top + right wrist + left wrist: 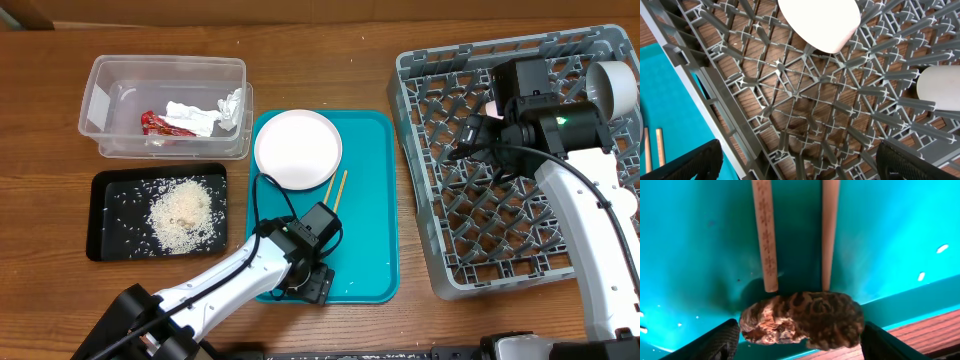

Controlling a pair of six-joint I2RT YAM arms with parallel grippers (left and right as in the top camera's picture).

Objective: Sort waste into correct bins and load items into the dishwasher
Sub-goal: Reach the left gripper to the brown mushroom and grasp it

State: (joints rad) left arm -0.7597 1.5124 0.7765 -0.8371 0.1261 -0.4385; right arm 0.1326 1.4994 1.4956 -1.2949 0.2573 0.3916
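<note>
Where the left tool [312, 284] comes down at the near edge of the teal tray [370, 200], a brown, mottled scrap [802, 320] lies on the tray floor just inside the rim, between the two fingers [715, 342]. Each finger stands right at one end of the scrap, but I cannot tell whether they press on it. Just beyond the scrap, two chopsticks [765, 235] lie side by side, their near ends almost at its far edge. Farther up the same tray rests a round white plate [298, 148], bare on top. Left of the tray, a black tray [105, 215] holds a heap of rice [182, 212] with loose grains scattered round it. Behind that, a clear bin [165, 75] holds a red wrapper [158, 124] and crumpled white paper [208, 116]. On the right of the bench [330, 60] sits the grey rack [500, 240]. Above its grid hangs the right tool [797, 150], its fingers spread wide with nothing between them. Two white vessels lie in the rack past it, one [820, 22] straight ahead and another [940, 87] off to the side.
</note>
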